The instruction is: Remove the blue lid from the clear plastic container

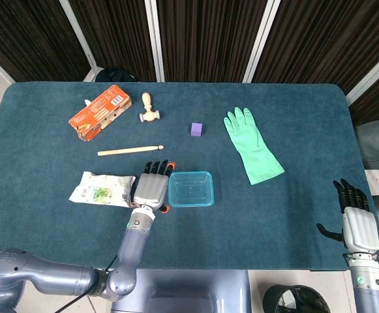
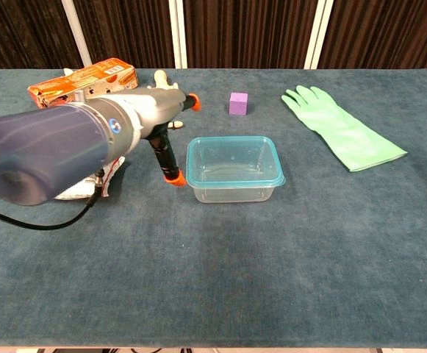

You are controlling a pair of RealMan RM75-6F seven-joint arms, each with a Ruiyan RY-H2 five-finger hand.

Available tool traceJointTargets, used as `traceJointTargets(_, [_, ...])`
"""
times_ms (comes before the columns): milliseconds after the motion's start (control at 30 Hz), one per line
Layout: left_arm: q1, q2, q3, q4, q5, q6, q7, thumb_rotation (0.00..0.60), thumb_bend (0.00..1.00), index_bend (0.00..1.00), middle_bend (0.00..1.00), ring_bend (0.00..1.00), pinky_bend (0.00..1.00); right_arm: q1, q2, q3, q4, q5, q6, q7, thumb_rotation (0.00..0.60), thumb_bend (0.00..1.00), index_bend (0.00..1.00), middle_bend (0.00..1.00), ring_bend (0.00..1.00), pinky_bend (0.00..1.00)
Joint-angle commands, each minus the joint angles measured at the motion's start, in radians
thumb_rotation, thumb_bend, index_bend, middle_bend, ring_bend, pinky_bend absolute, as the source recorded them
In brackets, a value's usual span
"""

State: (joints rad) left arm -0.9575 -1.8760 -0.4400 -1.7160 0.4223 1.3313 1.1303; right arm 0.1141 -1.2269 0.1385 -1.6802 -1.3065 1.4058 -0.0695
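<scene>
While the left arm fills the left half of the chest view, it hides most of the snack bag (image 1: 102,189) and part of the wooden stick (image 1: 130,150). The left hand (image 1: 151,188) hovers just left of the clear plastic container (image 1: 190,189), fingers spread, holding nothing; whether it touches is unclear. The blue lid (image 2: 234,162) sits on the container, mid-table. The right hand (image 1: 358,225) hovers at the table's (image 1: 306,215) near right corner, open and empty, absent from the chest view. Bare cloth lies around the container's front and right.
</scene>
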Motion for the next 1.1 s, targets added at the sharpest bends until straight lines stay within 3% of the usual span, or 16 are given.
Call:
traceJointTargets(33, [-0.03,-0.025,-0.02,0.024,-0.042,-0.016,-0.011,0.6,0.03,0.0,0.0,0.0,0.0,0.0,0.0,0.002,0.002,0.003,-0.001,0.001,0.6,0.24,0.0,0.0,0.0,0.0])
traceJointTargets(333, [-0.072,-0.045,-0.012,0.047,-0.066,-0.017,-0.023,0.6,0.03,0.0,0.0,0.0,0.0,0.001,0.0,0.002,-0.002,0.009,-0.006,0.005,0.6,0.24,0.0,0.0,0.0,0.0])
traceJointTargets(967, [-0.199,-0.148,-0.097,0.248,-0.195,-0.053,-0.027,0.6,0.03,0.0,0.0,0.0,0.0,0.003,0.005,0.006,-0.011,0.021,-0.015,0.016,0.6,0.24,0.0,0.0,0.0,0.0])
traceJointTargets(1100, [-0.215,-0.166,-0.113,0.281,-0.22,-0.058,-0.035,0.6,0.03,0.0,0.01,0.0,0.06,0.004,0.005,0.005,-0.011,0.021,-0.016,0.017,0.6,0.24,0.0,0.0,0.0,0.0])
